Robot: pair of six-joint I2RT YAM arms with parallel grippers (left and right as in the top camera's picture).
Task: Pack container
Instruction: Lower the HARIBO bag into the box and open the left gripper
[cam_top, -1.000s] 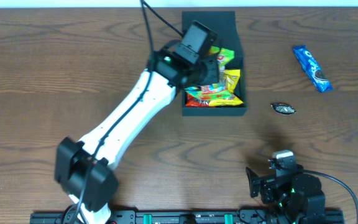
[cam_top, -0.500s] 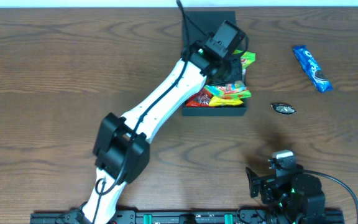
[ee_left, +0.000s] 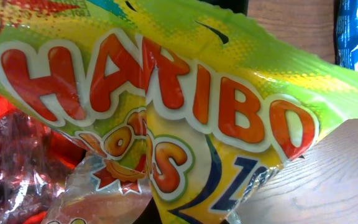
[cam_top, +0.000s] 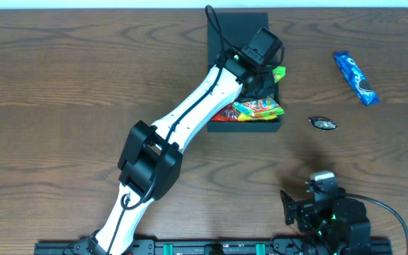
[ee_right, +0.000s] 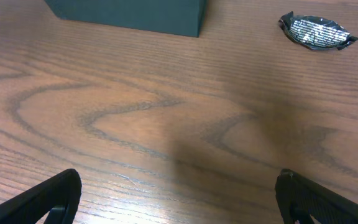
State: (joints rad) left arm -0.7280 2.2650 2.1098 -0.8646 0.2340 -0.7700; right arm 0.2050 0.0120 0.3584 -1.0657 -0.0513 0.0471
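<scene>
The container (cam_top: 246, 128), a dark square box with its flap lid lying open behind it, sits at the far middle of the table. Bright snack packets (cam_top: 255, 108) fill it. My left gripper (cam_top: 264, 69) reaches into its right half, shut. A green-yellow Haribo packet (ee_left: 185, 106) fills the left wrist view and hides the fingers, so I cannot tell whether it is held. That packet's edge (cam_top: 280, 71) pokes over the box's right wall. My right gripper (ee_right: 179, 199) rests open and empty at the near right (cam_top: 317, 190).
A blue Oreo packet (cam_top: 355, 78) lies at the far right. A small silver foil-wrapped sweet (cam_top: 323, 124) sits right of the box, and the right wrist view shows it (ee_right: 317, 31) ahead. A red packet (ee_left: 11, 143) lies under the Haribo one.
My left arm swung right across the box, and the green-yellow packet shifted right with it until its edge overhangs the right wall. The right arm has not moved.
</scene>
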